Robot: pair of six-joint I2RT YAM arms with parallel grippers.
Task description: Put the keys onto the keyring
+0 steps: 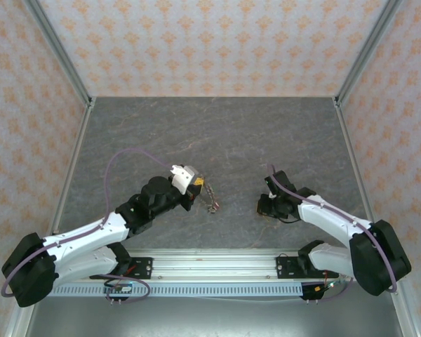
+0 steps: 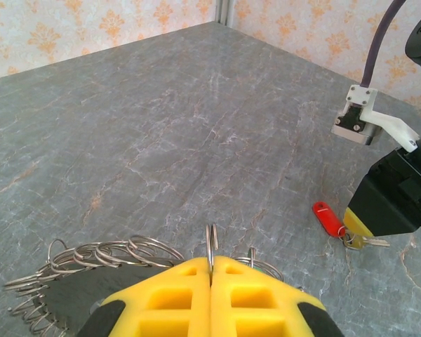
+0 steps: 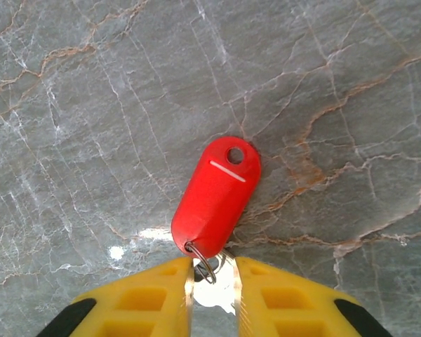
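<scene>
The keyring (image 1: 209, 196) is a bunch of looped grey wire rings (image 2: 105, 256) held up off the table. My left gripper (image 2: 211, 270) is shut on one upright ring (image 2: 211, 242) of it, and from above the left gripper (image 1: 196, 184) sits at the bunch's left end. A key (image 3: 217, 291) with a red plastic tag (image 3: 216, 196) lies flat on the table. My right gripper (image 3: 214, 281) has its jaws part open around the key's silver head. The left wrist view shows the red tag (image 2: 328, 217) and the key (image 2: 368, 242) poking out beside the right gripper's yellow fingertip (image 2: 358, 225).
The grey marbled table (image 1: 217, 133) is walled by patterned panels with metal corner posts (image 1: 59, 53). Both arms are bolted to a rail (image 1: 210, 263) at the near edge. About a hand's width of bare table separates the two grippers.
</scene>
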